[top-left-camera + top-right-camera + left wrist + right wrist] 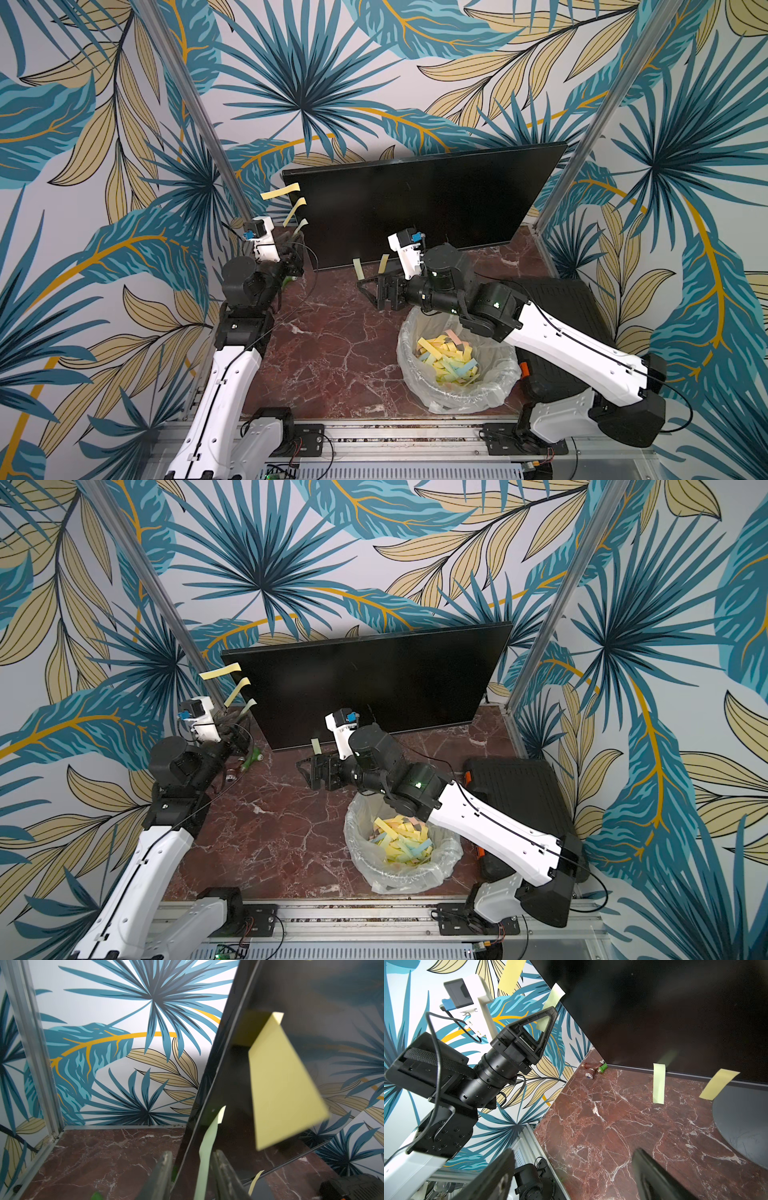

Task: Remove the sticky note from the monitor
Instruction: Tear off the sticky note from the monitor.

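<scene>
A round bin [405, 365] lined with a clear plastic bag stands on the red-brown marble surface [332, 332], partly under the right arm. It holds a loose heap of paper strips [446, 357], mostly yellow with some blue, green and pink. Just beside it, towards the right wall, lies a black ribbed case [557, 299] with an orange latch [524, 368]. The strips and all the notes show plain coloured faces.

The monitor [415, 208] stands at the back of the surface on a grey disc foot [741, 1126], its screen dark. Three notes stick out from its left edge: two yellow sticky notes [280, 191] above and the pale green sticky note [301, 227] lowest. The left gripper [191, 1153] is at this lowest one. Its jaws stand apart with the note's free end between them, close against one jaw, and a gap shows on the other side.

Off the monitor's bottom edge hang a green hanging note [658, 1084] and a yellow hanging note [718, 1084]. The right gripper [368, 293] hovers just in front of these, high over the surface, jaws wide apart with nothing in them. By the monitor's lower left corner lies a small brown-and-green object [593, 1069], too small to identify.
</scene>
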You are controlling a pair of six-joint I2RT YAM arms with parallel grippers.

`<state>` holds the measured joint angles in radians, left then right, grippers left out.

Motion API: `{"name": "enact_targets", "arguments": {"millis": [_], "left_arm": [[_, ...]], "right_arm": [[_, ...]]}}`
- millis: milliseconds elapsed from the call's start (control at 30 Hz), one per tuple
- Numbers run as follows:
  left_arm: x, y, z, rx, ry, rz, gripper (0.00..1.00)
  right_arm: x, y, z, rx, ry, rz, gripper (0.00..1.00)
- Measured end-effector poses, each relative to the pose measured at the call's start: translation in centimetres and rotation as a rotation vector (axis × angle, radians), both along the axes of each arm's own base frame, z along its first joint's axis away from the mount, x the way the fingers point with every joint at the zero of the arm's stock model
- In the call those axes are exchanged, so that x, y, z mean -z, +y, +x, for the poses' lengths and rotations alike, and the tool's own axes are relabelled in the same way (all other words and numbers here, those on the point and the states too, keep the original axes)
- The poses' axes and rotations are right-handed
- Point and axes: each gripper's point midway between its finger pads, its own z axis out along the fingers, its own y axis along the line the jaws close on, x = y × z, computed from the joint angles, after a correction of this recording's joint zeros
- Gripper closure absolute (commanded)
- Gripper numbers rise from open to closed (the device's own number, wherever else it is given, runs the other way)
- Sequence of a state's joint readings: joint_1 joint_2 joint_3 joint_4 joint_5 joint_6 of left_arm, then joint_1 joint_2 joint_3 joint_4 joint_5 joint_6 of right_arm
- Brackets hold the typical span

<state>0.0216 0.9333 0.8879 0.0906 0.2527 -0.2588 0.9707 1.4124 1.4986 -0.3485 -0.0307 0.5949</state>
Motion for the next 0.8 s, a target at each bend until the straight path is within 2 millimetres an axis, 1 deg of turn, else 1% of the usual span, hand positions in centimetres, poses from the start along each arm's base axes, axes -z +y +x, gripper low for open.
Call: {"name": "enact_targets", "arguments": {"millis": [67,233,333,500,633,733,800], "left_arm": [[-0.1,-0.1,0.0,0.003,-0.002,-0.001,0.8],[0.0,-0.3,-0.1,0.017,0.002,-0.008,0.91],[-0.1,-0.4,-0.2,0.023,0.004,-0.015,1.0],[-0.7,-0.4,-1.0,0.024,-0.011,-0.018,1.0],[-1.1,-0.4,-2.0,0.023,-0.029,-0.02,1.0],[-0.7,-0.4,-2.8,0.024,-0.024,-0.03,1.0],[0.0,-0.5,-3.4,0.028,-0.005,-0.042,1.0]], "right_arm": [[0.0,0.0,0.0,0.0,0.0,0.0,0.09],[0.1,0.0,0.1,0.004,0.0,-0.002,0.09],[0.1,-0.1,0.1,0.007,-0.001,-0.003,0.09],[0.0,-0.3,0.0,0.009,-0.003,-0.002,0.09],[0.2,-0.4,0.0,0.012,-0.002,-0.005,0.09],[0.3,-0.4,0.0,0.015,-0.001,-0.007,0.09],[0.3,-0.5,0.1,0.018,-0.002,-0.008,0.09]]}}
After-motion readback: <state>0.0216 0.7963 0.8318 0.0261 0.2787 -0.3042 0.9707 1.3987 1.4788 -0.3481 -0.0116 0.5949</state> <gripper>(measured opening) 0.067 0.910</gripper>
